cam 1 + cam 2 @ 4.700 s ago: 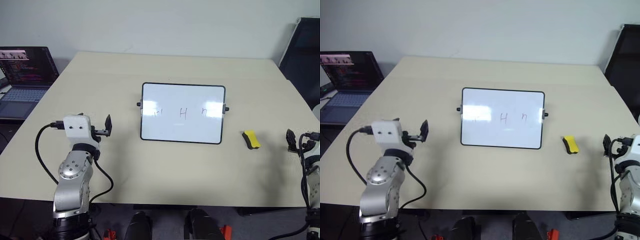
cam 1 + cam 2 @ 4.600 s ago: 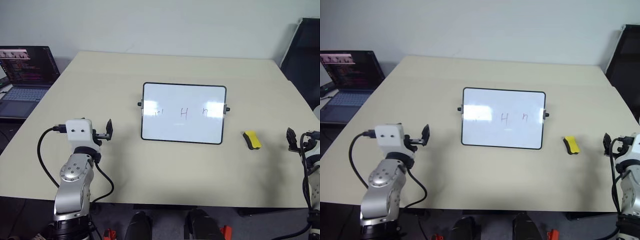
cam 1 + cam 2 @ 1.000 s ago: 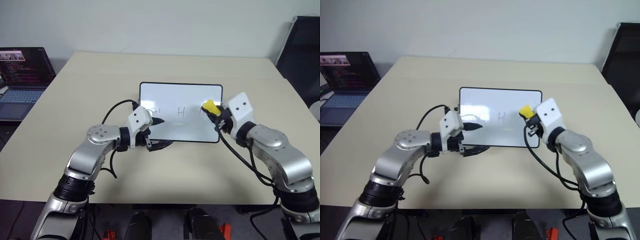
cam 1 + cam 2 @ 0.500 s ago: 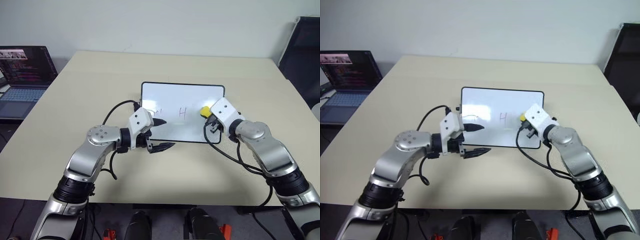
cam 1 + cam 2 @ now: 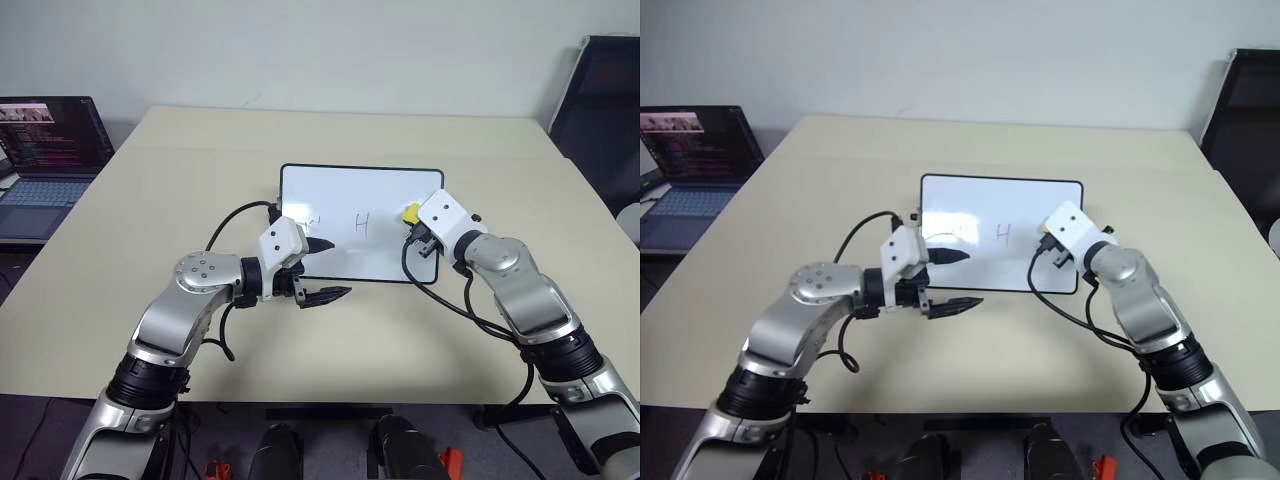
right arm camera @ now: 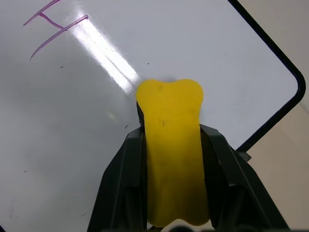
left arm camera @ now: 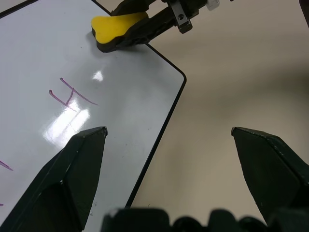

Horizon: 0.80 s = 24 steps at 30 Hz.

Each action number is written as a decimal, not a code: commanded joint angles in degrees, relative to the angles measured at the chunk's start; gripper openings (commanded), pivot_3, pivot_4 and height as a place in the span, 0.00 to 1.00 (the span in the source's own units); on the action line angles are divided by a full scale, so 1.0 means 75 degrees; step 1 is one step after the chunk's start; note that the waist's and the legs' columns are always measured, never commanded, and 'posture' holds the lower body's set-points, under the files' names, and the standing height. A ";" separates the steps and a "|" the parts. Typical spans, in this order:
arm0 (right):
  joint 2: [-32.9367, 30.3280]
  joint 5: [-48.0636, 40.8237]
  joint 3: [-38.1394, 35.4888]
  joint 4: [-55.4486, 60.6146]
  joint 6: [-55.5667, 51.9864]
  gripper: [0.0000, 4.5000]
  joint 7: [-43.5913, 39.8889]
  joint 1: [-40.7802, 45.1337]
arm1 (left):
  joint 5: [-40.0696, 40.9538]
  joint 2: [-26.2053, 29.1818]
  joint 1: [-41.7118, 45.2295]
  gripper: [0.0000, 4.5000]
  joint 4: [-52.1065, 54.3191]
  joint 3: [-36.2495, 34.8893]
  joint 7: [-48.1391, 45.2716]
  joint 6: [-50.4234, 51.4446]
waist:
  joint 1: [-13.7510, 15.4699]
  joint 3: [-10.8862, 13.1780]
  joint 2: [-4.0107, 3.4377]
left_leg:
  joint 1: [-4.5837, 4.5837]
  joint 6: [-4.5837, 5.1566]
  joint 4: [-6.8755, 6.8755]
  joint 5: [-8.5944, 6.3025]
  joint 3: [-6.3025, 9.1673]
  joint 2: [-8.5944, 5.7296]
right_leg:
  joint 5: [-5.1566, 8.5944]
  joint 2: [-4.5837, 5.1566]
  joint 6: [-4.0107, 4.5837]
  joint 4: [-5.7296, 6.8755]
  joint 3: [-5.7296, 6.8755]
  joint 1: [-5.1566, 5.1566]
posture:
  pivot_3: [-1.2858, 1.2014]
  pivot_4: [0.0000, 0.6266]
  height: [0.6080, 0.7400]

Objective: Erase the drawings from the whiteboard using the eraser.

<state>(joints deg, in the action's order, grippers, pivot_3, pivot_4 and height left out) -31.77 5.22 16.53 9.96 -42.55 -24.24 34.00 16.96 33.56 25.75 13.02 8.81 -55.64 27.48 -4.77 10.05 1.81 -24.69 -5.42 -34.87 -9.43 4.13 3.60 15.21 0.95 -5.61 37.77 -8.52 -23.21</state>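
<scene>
Right claw [image 6: 170, 145] clamping eraser [image 6: 173, 145] on whiteboard [image 6: 96, 121], left claw [image 7: 169, 145] wide open

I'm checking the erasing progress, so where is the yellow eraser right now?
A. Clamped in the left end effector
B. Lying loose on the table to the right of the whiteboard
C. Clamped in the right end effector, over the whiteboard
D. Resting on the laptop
C. The eraser sits pinched in the right end effector over the whiteboard, beside the "H".
</scene>
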 commanded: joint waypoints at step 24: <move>0.0661 -0.2157 -0.1676 0.2220 0.0447 0.25 -0.1341 -0.1607 | 0.0350 0.0456 -0.1531 1.00 0.0988 -0.1537 0.1026 0.0267 | 0.0002 0.0007 0.0002 | -0.0006 -0.0002 0.0069 -0.0002 0.0002 0.0002 | 0.0034 -0.0001 0.0000 -0.0007 0.0004 -0.0020 | 0.52 0.24 1.00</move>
<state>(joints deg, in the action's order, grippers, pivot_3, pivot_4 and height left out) -26.55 -8.37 6.67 22.65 -38.44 -33.47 22.14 18.15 36.45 14.74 17.78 -0.02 -49.13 29.55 -4.76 10.11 1.82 -24.74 -5.43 -34.34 -9.44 4.14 3.61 15.48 0.95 -5.58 37.72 -8.50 -23.37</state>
